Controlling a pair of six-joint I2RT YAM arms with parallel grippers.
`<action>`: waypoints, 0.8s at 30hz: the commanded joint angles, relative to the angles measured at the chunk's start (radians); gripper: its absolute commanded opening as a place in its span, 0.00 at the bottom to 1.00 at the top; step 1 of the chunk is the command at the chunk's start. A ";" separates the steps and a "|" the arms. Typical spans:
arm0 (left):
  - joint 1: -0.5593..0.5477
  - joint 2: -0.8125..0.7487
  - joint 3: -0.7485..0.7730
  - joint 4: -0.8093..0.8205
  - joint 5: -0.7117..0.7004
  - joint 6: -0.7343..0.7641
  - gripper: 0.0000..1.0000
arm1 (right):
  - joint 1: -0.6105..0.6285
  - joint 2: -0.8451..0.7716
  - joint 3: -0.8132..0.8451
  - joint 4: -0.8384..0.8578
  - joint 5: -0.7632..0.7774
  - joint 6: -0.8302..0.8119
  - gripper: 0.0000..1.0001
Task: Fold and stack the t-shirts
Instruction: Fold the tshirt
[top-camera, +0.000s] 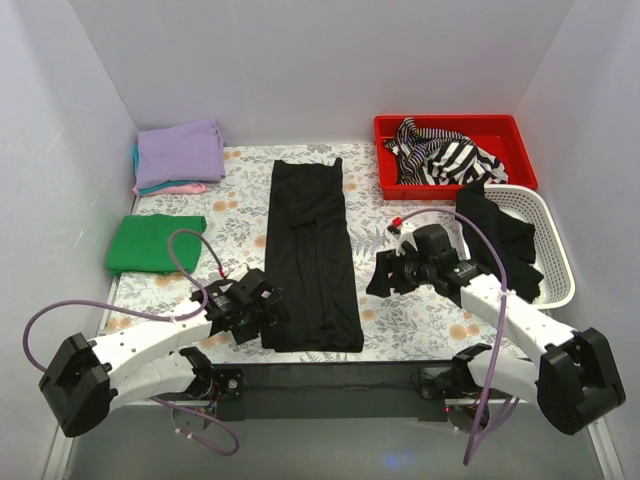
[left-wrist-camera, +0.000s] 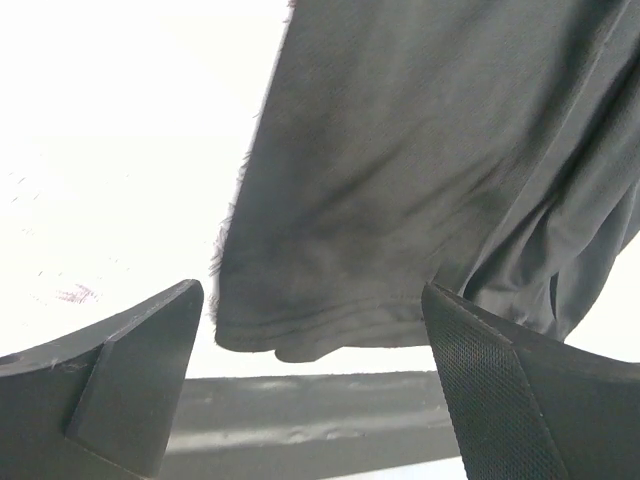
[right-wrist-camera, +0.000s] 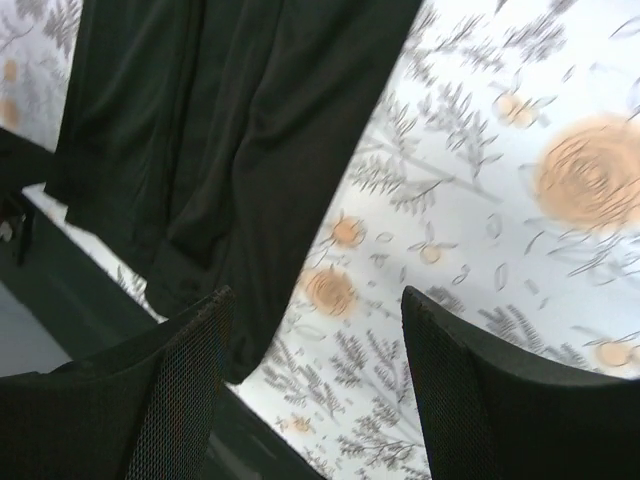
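A black t-shirt (top-camera: 310, 255) lies folded into a long narrow strip down the middle of the flowered table cover. My left gripper (top-camera: 264, 305) sits at the strip's near left corner. In the left wrist view the left gripper (left-wrist-camera: 310, 300) is open, with the black hem (left-wrist-camera: 400, 200) just beyond the fingertips and nothing held. My right gripper (top-camera: 385, 275) hovers to the right of the strip. In the right wrist view it (right-wrist-camera: 317, 297) stands open over bare cover, the shirt's edge (right-wrist-camera: 230, 120) to its left. A lavender t-shirt (top-camera: 180, 152) tops a folded stack at the back left. A folded green t-shirt (top-camera: 153, 243) lies beside it.
A red bin (top-camera: 500, 128) with a black-and-white striped garment (top-camera: 445, 155) stands at the back right. A white basket (top-camera: 560, 255) holding dark clothing (top-camera: 505, 235) is at the right edge. White walls enclose the table. A dark bar (top-camera: 330, 375) runs along the near edge.
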 joint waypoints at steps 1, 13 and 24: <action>0.003 -0.050 -0.011 -0.077 -0.014 -0.054 0.90 | 0.015 -0.089 -0.076 0.032 -0.101 0.111 0.73; -0.005 -0.034 -0.059 -0.095 0.089 -0.083 0.90 | 0.189 -0.186 -0.255 0.073 -0.091 0.318 0.73; -0.005 -0.047 -0.102 0.005 0.170 -0.075 0.87 | 0.297 -0.115 -0.321 0.204 -0.041 0.456 0.72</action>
